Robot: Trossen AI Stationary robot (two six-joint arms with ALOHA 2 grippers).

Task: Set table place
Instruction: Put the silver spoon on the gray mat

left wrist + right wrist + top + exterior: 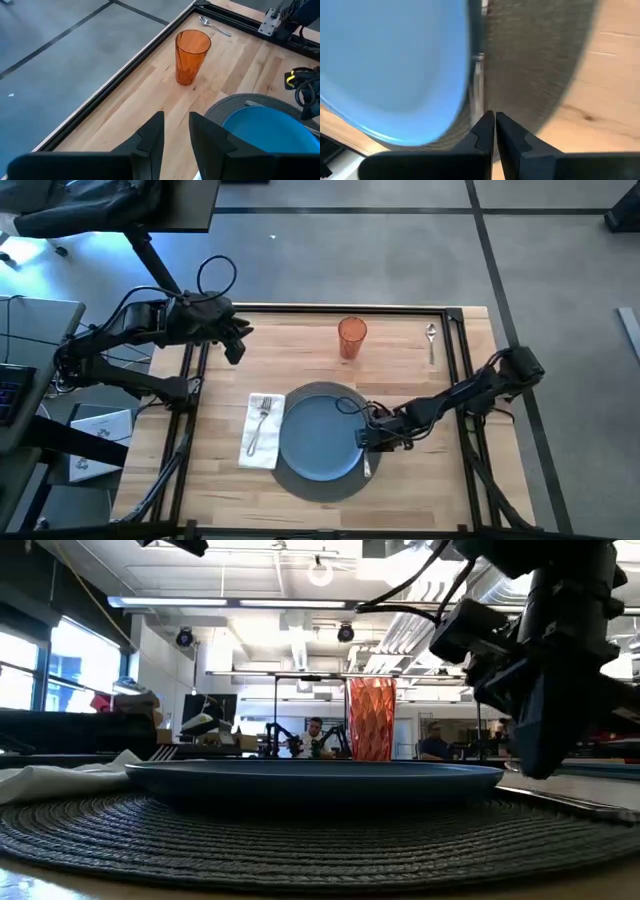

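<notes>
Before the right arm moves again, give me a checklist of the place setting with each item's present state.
1. Blue plate centred on the grey placemat: ok.
2. Fork on the napkin, beside the plate: ok.
3. Knife on the placemat beside the plate: ok.
4. Right gripper clear of the knife: cannot tell.
5. Spoon at the setting: not ok, it lies at the table's far edge.
6. Orange tumbler upright: ok.
7. Left gripper away from the setting: ok.

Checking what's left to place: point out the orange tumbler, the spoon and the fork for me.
orange tumbler (pixel 351 337), high view, on its rim opening.
spoon (pixel 431 340), high view, on the handle just below the bowl.
fork (pixel 260 423), high view, mid-handle, lying on the napkin.
</notes>
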